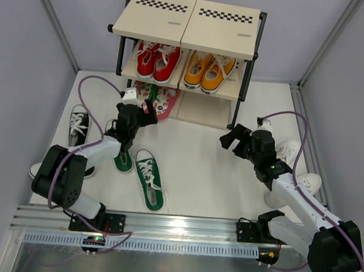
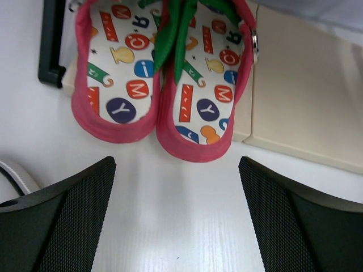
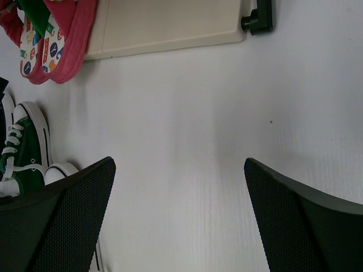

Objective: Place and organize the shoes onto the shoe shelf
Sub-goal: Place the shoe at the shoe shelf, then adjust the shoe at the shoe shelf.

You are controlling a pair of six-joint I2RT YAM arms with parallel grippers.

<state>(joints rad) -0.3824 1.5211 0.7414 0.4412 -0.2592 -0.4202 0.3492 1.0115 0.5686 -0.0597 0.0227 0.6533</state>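
Observation:
The pink patterned flip-flops (image 1: 161, 100) (image 2: 164, 85) lie side by side on the left of the shoe shelf's (image 1: 188, 23) bottom board (image 2: 306, 107), heels hanging over its front edge. My left gripper (image 1: 147, 113) (image 2: 177, 221) stands open just in front of those heels, with only bare floor between its fingers. One green sneaker (image 1: 150, 179) (image 3: 25, 153) lies on the floor and its mate (image 1: 123, 161) is partly under my left arm. A black sneaker (image 1: 78, 126) lies at the left. White shoes (image 1: 289, 149) sit beside my right arm. My right gripper (image 1: 231, 138) (image 3: 178, 221) hangs open over bare floor.
Red lace-ups (image 1: 156, 61) and orange lace-ups (image 1: 209, 70) fill the middle tier. The shelf's black foot (image 3: 258, 17) and left leg (image 2: 51, 45) stand on the floor. Grey walls close in both sides, and a metal rail (image 1: 181, 227) runs along the near edge.

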